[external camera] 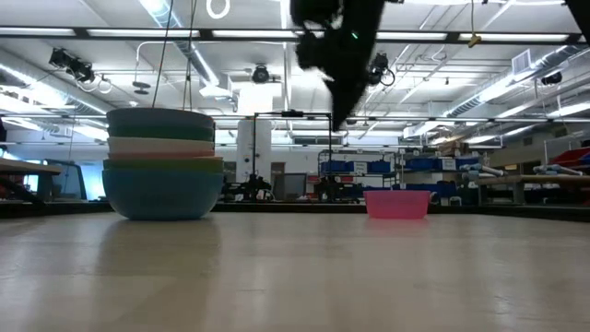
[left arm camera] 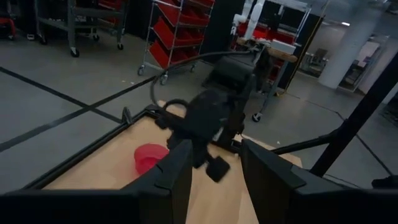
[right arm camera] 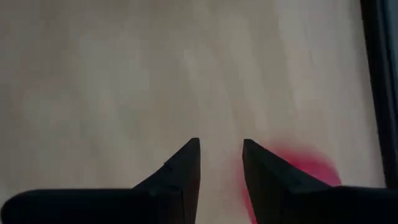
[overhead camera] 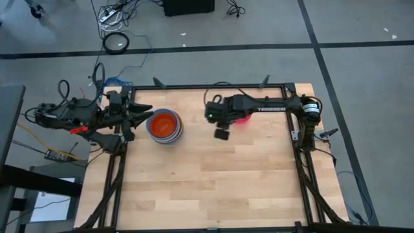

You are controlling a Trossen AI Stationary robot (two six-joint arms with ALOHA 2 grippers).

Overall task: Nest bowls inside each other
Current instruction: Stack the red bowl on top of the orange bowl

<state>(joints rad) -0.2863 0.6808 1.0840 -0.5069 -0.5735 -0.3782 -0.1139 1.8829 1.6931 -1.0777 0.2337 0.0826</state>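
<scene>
Right gripper (overhead camera: 222, 134) hangs above the desk (overhead camera: 207, 188), raised off the surface, near desk centre toward 12 o'clock in the high view. Its two dark wedge-shaped fingers (right arm camera: 180, 165) stand a narrow gap apart, nothing between them, pale wood grain below. Matte black plastic look, tapered tips. In the low view the same arm drops in from above as a dark blurred mass.

Magenta bowl (external camera: 397, 204) sits on the desk just beside that gripper, at about 1 o'clock of it from above, mostly hidden under the arm's forearm; only a pink-red edge shows there (overhead camera: 242, 120). Low view shows it as a small shallow round bowl with a flat rim, smooth plastic, upright, alone. Not touched by the fingers. In the right wrist view it is a blurred red patch (right arm camera: 308, 165) next to one fingertip.

Nested stack of bowls (external camera: 164, 164) stands at 9 to 10 o'clock of the desk, close to the left gripper (overhead camera: 143, 115). Smooth, round, plain plastic, rims layered: light blue at the base, grey-green, pale pink-white, teal on top from the side. From above the inside shows orange (overhead camera: 163, 123) with blue rim rings around it.

Left gripper waits at the desk's 9 o'clock edge, fingers (left arm camera: 177, 177) partly open, empty, pointing toward the stack.

Desk is light butcher-block wood, matte, framed by black metal rails.
</scene>
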